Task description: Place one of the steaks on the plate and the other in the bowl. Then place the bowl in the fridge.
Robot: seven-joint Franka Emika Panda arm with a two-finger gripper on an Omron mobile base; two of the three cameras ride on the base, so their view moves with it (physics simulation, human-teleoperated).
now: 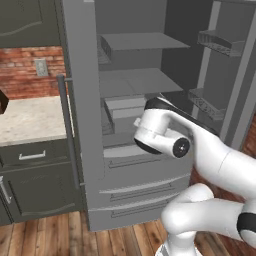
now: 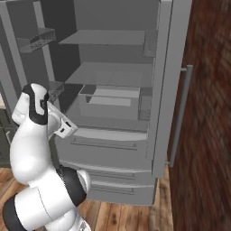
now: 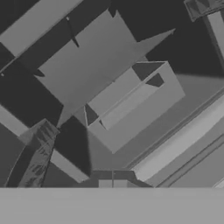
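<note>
Both doors of the fridge [image 1: 90, 100] open, its shelves just ahead of the closed, empty-handed end effector [image 3: 113, 183].

Open fridge [image 3: 105, 61] interior: grey shelves above a crisper drawer [image 3: 131, 107].

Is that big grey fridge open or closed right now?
Open. Both upper doors of the fridge are swung wide, so its bare shelves and inner drawer box show; the lower drawers stay shut.

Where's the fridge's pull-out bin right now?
The bin sits in the open fridge, on its lowest inner level under two shelves and above the outer drawers; the hand view looks straight at it.
</note>
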